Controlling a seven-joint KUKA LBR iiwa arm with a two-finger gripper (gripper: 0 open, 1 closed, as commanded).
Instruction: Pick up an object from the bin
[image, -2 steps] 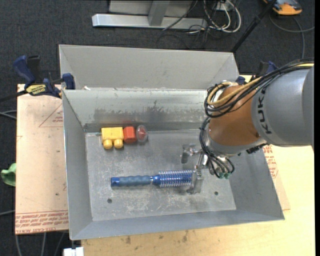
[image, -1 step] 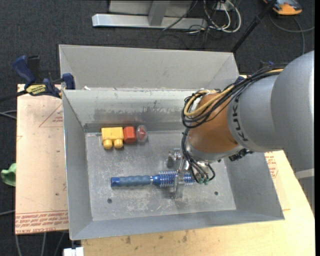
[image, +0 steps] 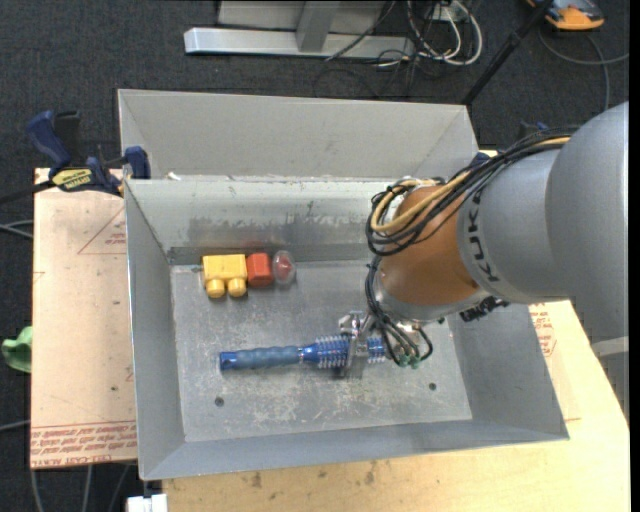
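Grey metal bin (image: 150, 330), sloped walls, flat scuffed floor. Reaching in from the right, a thick silver arm (image: 560, 230), ending in an orange cover (image: 425, 265) looped with yellow and black cables (image: 400, 205).

On the floor, toward the front and middle: a blue brush (image: 262, 357), lying flat and roughly crosswise. Smooth, slightly worn dark blue handle pointing left; lighter blue ribbed or bristled head at the right end.

Directly over that head, the gripper (image: 352, 345), small and metallic, low in the bin below the orange cover. Cannot tell how wide it stands, nor whether it clasps the head or only touches it; seen overlapping the right end of the brush, with the handle stretching clear to its left.

Well apart, by the back wall at the left: a yellow block (image: 224, 268) with two round knobs, touching an orange block (image: 259, 268), and just beside that a small clear round piece (image: 283, 266).
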